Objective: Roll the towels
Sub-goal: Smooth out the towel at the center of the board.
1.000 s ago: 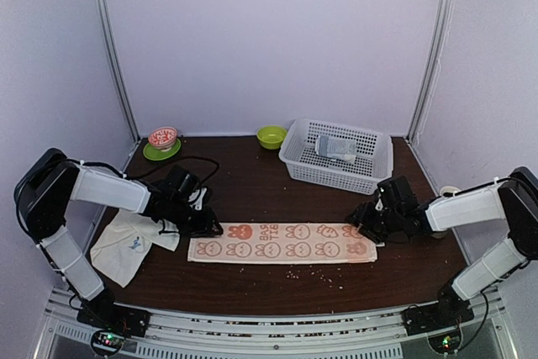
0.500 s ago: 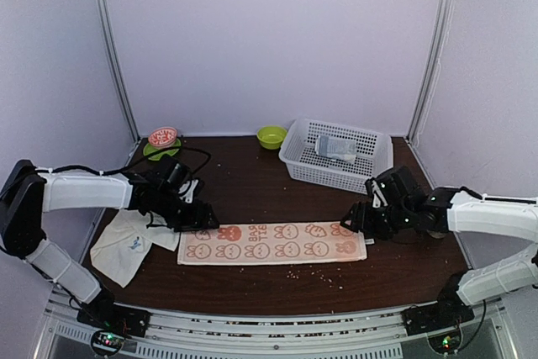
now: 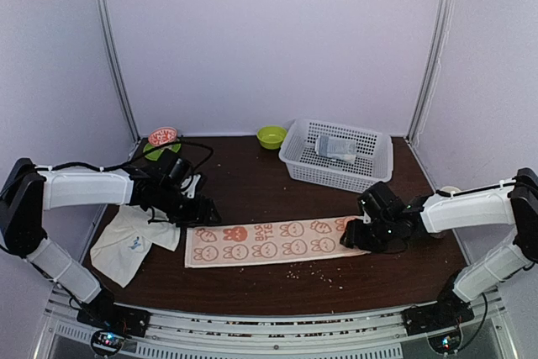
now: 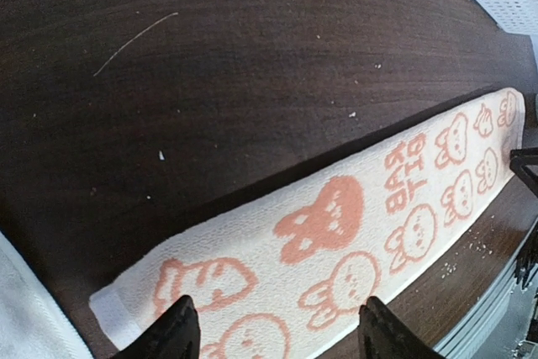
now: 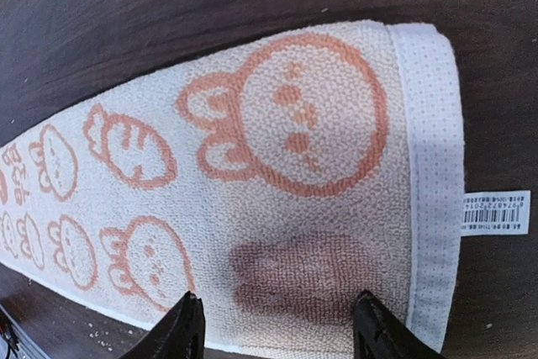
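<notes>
Both spread wide above bunny towel [image 3: 269, 241], left end effector [image 4: 277, 329], right end effector [image 5: 279, 325], orange lettering [image 4: 403, 174] unclear, barcode tag [image 5: 496, 212]

A white perforated basket [image 3: 332, 176] stands on the dark wooden worktop [image 3: 252, 187], and a grey-blue rolled towel [image 3: 336, 148] lies inside it. A small green bowl [image 3: 271, 136] sits just left of the basket, close to the back wall [image 3: 269, 39]. Well to the left of the basket, a red-and-white patterned bowl [image 3: 162, 135] rests on a green plate [image 3: 153, 153], and pale crumbs [image 3: 315, 271] are scattered on the worktop in front of the basket, towards the near edge.
</notes>
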You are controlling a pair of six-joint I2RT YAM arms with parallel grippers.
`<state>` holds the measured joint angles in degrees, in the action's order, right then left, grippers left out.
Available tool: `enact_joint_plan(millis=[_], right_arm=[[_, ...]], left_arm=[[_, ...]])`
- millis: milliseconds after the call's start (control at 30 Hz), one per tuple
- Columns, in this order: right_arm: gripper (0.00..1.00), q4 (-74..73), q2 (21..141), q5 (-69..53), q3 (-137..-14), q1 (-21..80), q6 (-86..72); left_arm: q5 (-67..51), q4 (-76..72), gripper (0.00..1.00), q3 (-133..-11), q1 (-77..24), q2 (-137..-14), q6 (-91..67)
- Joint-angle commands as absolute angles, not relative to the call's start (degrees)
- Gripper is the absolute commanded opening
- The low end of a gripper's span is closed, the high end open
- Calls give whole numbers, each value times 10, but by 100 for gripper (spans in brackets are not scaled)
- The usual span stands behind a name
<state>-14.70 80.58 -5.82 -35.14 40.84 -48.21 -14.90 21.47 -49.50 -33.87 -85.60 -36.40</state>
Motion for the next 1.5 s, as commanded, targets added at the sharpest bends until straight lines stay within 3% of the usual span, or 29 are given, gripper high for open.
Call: enact_joint_plan(millis=[0,133,400,533,733,900,1033,1200,1467], right_arm=[[62,-219,815,-3,-347,370,-443],[62,-241,795,4,-339,353,-433],[62,-230,784,0,-327,352,-446],[62,-222,785,0,-318,352,-448],[63,-226,779,-7,-329,352,-440],[68,-260,737,-13,-363,353,-427],[70,-295,689,0,-389,351,-420],[71,-318,653,44,-388,341,-425],[68,-257,617,18,-302,288,-467]], left_arm=[[-141,200,65,-499,-352,-881,-350],[-137,191,59,-516,-354,-917,-348],[-78,219,31,-514,-349,-950,-359],[-57,210,26,-480,-328,-949,-379],[-56,218,38,-487,-321,-941,-379],[-57,266,62,-522,-328,-888,-361],[-60,298,72,-564,-351,-840,-348],[-114,257,72,-601,-388,-858,-347],[-129,226,60,-646,-431,-981,-355]])
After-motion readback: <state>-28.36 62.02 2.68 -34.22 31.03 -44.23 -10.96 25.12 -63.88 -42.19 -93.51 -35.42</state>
